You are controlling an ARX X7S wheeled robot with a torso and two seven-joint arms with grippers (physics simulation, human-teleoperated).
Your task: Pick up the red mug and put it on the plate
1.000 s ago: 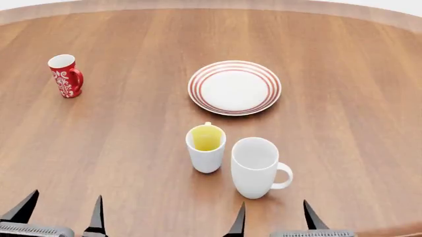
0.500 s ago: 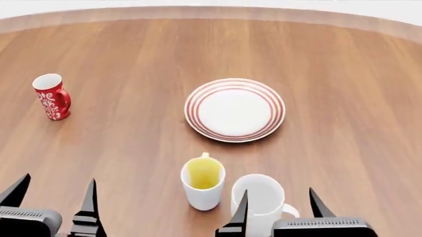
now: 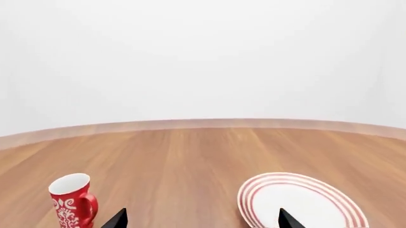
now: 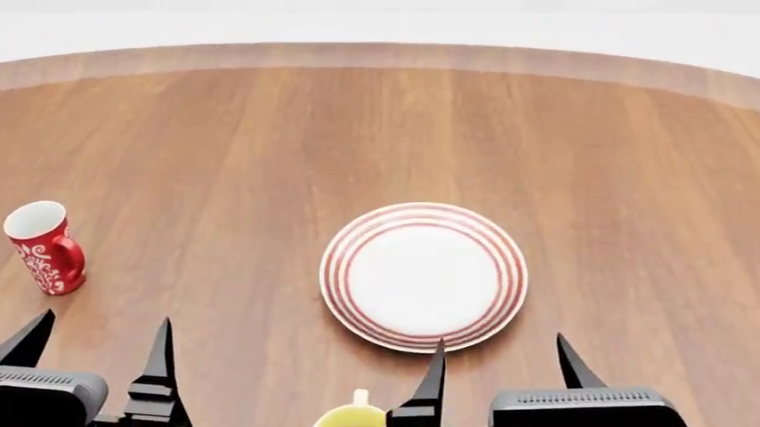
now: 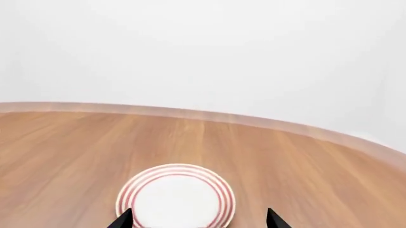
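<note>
The red mug (image 4: 44, 246) with a white floral pattern stands upright at the far left of the wooden table; it also shows in the left wrist view (image 3: 73, 200). The white plate with red rings (image 4: 423, 276) lies at the table's middle, and shows in the left wrist view (image 3: 304, 203) and the right wrist view (image 5: 176, 198). My left gripper (image 4: 98, 345) is open and empty, near the front edge, to the right of and nearer than the mug. My right gripper (image 4: 499, 365) is open and empty, just in front of the plate.
The rim of a white mug with yellow inside (image 4: 351, 415) peeks in at the bottom edge, between the grippers. The round wooden table (image 4: 380, 133) ends at a curved far edge against a white background.
The view has shifted forward: mug and plate slid down the picture toward me. The large white mug has left the view and the yellow-inside mug is nearly out. Both grippers stay open.
</note>
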